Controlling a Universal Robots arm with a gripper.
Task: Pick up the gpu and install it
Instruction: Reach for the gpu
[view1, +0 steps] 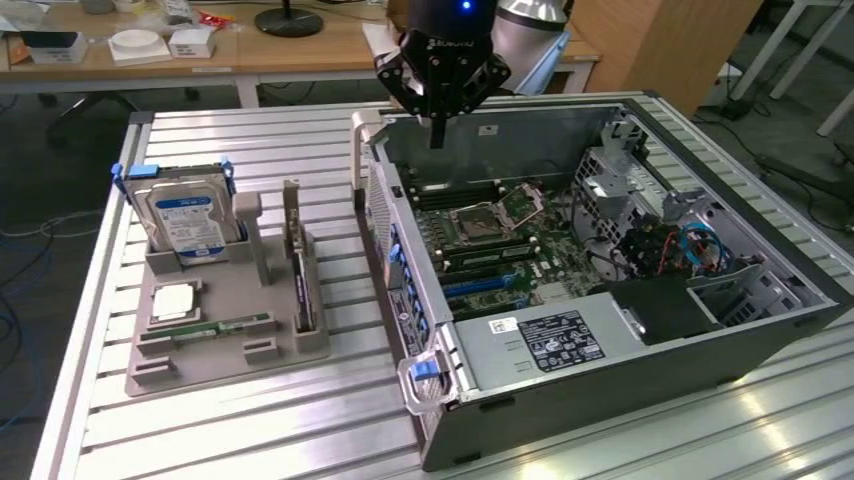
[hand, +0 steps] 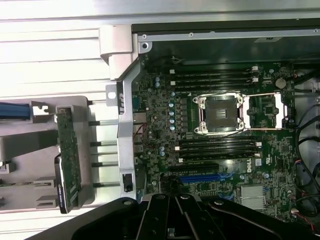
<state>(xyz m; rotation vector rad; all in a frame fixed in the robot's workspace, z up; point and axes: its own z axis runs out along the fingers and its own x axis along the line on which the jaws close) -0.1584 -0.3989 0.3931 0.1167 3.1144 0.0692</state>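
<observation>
Hard drive (view1: 187, 225) upright in grey tray (view1: 220, 375), memory stick (view1: 220, 327) flat, wooden desk (view1: 267, 55) behind

Exterior view: looks down at a slant, from well back, over my bench (view1: 240, 430), tray (view1: 227, 375) and open case (view1: 641, 385).
Wrist view: sits above my pincer (hand: 170, 215), faces straight down, closer in.
Shared: motherboard (view1: 534, 250), tray edge.

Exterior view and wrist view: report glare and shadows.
Exterior view: glare streaks the ribbed aluminium table at that view's lower right, and a blue light glows on the black robot arm. Wrist view: the table washes out near white, while the inner wall of the open grey computer case lies in shadow.
</observation>
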